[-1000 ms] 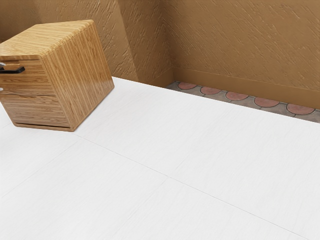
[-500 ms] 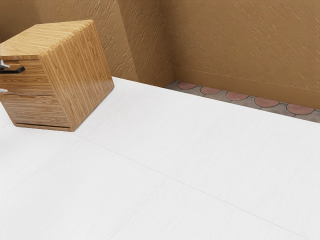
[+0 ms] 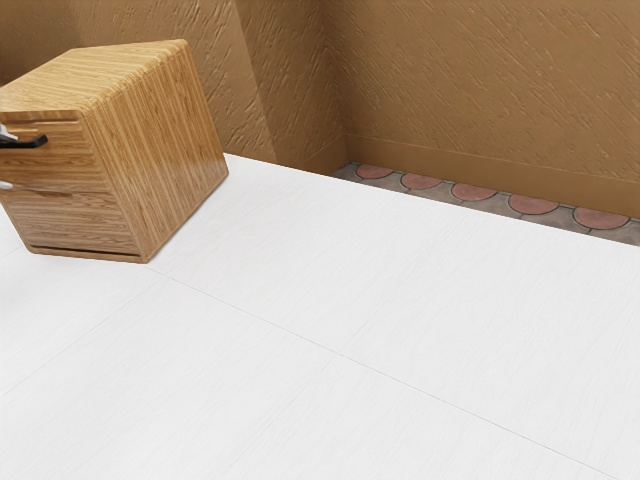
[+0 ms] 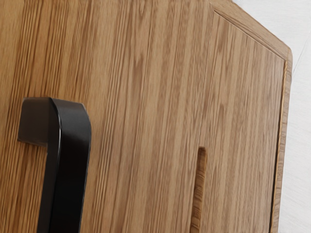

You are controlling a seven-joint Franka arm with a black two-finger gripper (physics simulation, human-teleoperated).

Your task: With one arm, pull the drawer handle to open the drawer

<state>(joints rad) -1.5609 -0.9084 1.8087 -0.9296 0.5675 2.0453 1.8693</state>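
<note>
Wooden cabinet (image 3: 150,150) is seated on the white table (image 3: 350,330), in the far corner at the exterior view's left, close to the brown textured wall (image 3: 480,80). Two drawer fronts are stacked on the cabinet's face: upper drawer (image 3: 60,155) and lower drawer (image 3: 65,215). The black handle (image 3: 24,141) is mounted on the upper drawer, sticking out from the cabinet's face at the exterior view's left edge. Whether that drawer is pulled out at all cannot be told.

A small grey piece (image 3: 5,130) is seen just above the handle; it can't be identified. Gripper state: cannot be told, apart or together.

Wrist view: the handle (image 4: 63,165) is seen close up as a black bar with a rounded bend, fixed to the wood-grain front. A narrow slot (image 4: 200,189) is cut in the wood beside it. Table (image 4: 299,145) is seen past the cabinet's edge.

A strip of floor with reddish half-round tiles (image 3: 490,195) is seen between table and wall, well apart from the cabinet.
</note>
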